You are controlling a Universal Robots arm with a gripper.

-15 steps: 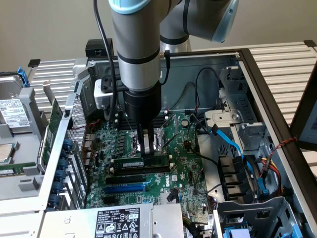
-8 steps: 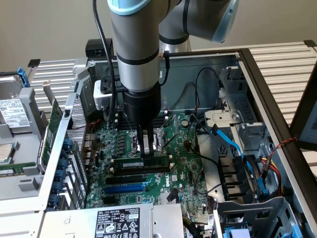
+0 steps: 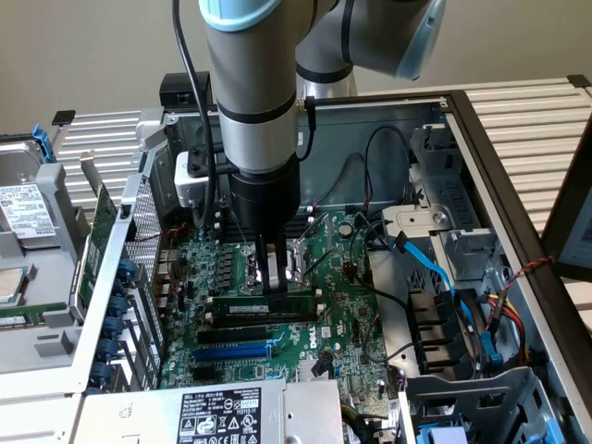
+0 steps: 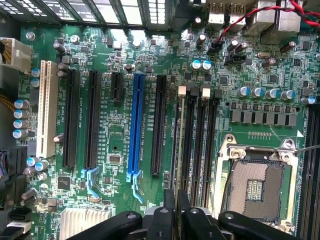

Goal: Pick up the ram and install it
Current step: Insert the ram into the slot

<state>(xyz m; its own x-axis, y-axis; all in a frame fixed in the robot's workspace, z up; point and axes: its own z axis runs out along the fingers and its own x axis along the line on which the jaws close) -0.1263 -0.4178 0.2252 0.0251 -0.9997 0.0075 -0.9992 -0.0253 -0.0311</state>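
The ram (image 3: 248, 305) is a thin dark stick with a pale label. It stands on edge along a black memory slot on the green motherboard (image 3: 342, 305). In the wrist view the ram (image 4: 178, 145) is edge-on, a narrow strip beside two black slots with white end clips (image 4: 205, 91). My gripper (image 3: 270, 289) comes straight down onto the stick near its middle. Its black fingers (image 4: 186, 212) sit close on either side of the stick's top edge, so my gripper (image 4: 177, 207) is shut on it.
A bare CPU socket (image 4: 255, 187) lies just beyond the memory slots. A long blue slot (image 4: 135, 125) and several black card slots lie on the other side. Blue cables (image 3: 435, 268) and drive bays fill the exterior view's right. A power supply (image 3: 217, 416) sits at the front.
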